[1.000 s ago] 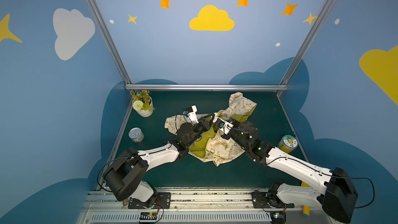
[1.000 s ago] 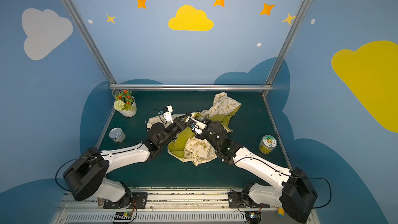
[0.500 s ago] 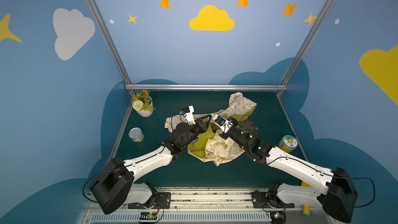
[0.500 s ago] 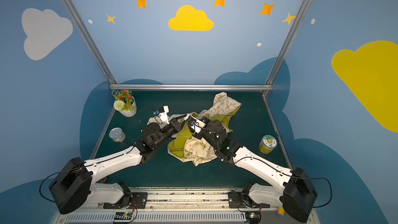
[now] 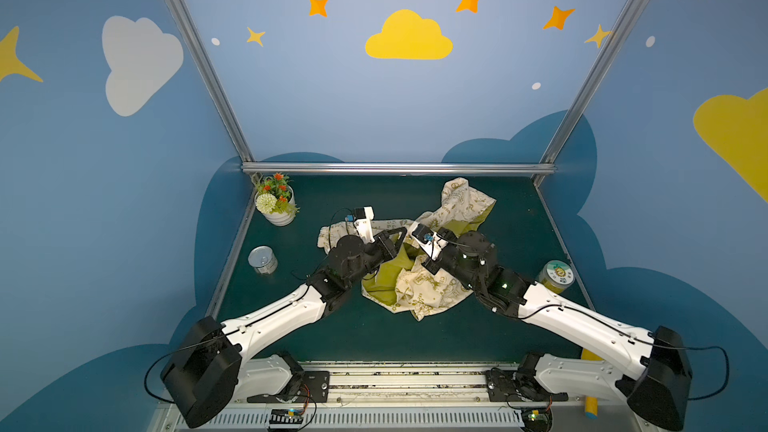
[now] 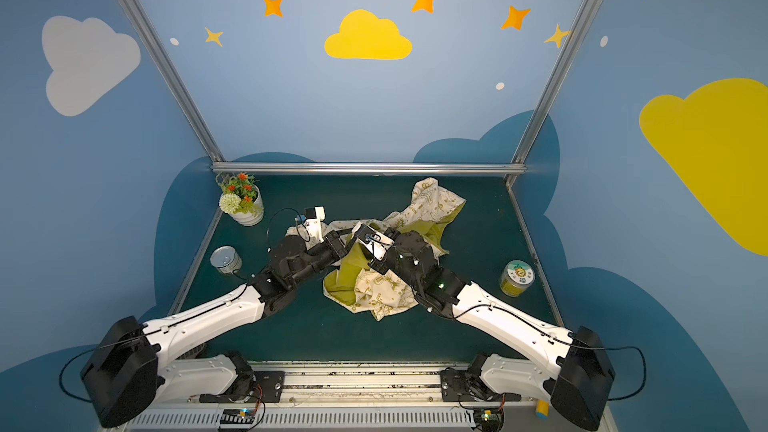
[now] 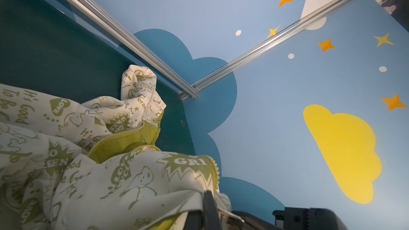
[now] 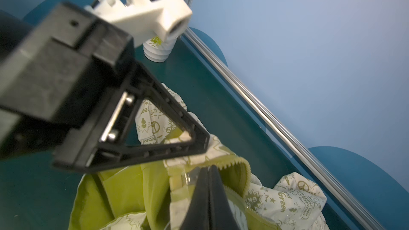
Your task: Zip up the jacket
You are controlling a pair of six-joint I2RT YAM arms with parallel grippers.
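The jacket (image 5: 419, 284) lies crumpled mid-table in both top views, cream with olive prints (image 6: 382, 288) and its yellow-green lining showing. My left gripper (image 5: 401, 233) reaches in from the left and is shut on a raised cream fold near the zipper edge (image 7: 215, 169). My right gripper (image 8: 209, 168) comes in from the right, right beside it, and is shut on the jacket's toothed zipper edge (image 8: 230, 162). The left gripper's triangular finger (image 8: 172, 105) hangs just above the right fingertips. In both top views the right fingertips are hidden under the wrist camera (image 5: 424, 236).
A white flower pot (image 5: 276, 205) stands at the back left, with a tin can (image 5: 262, 260) in front of it. A jar with a green lid (image 5: 556, 278) sits at the right edge. Metal frame rails (image 5: 395, 168) border the green mat.
The left gripper has drawn back slightly with the fabric. The right arm has barely moved. Both grippers have stayed shut.
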